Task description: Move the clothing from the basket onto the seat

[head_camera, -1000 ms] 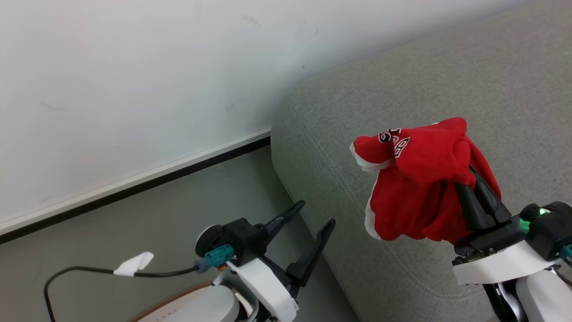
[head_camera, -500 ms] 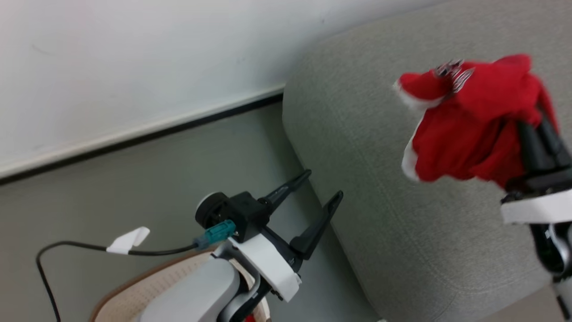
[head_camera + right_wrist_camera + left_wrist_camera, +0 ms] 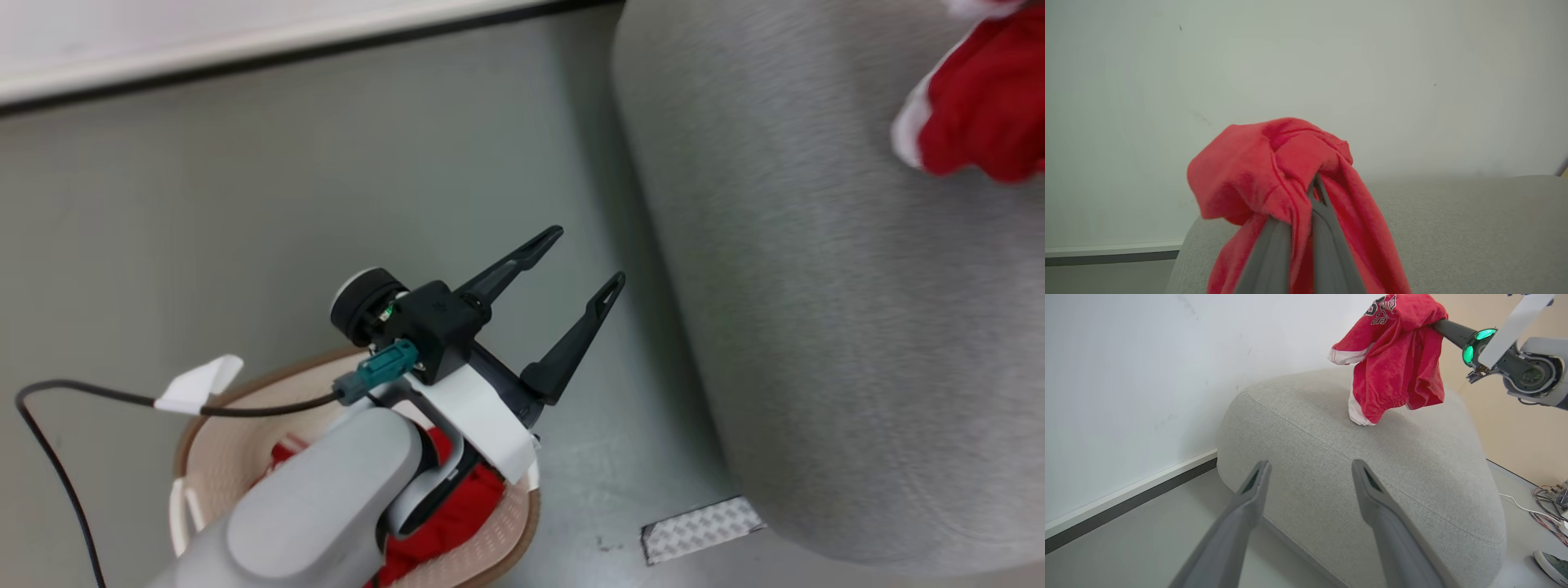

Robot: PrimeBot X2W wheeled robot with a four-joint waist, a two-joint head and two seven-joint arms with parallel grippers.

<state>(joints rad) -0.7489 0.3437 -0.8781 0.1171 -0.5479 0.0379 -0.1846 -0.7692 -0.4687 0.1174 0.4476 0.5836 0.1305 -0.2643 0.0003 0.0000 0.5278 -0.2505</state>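
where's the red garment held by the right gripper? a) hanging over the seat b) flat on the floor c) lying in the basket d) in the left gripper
a: the right gripper is shut on the red garment, which hangs over the grey seat.

The seat (image 3: 1433, 465) is grey woven cloth, a bit rough. The red clothing (image 3: 1396, 363) is soft matt cloth. The basket (image 3: 216, 465) is cream plastic. The left gripper (image 3: 588, 257) is dark, matt and smooth. The floor (image 3: 286, 204) is smooth, slightly shiny.
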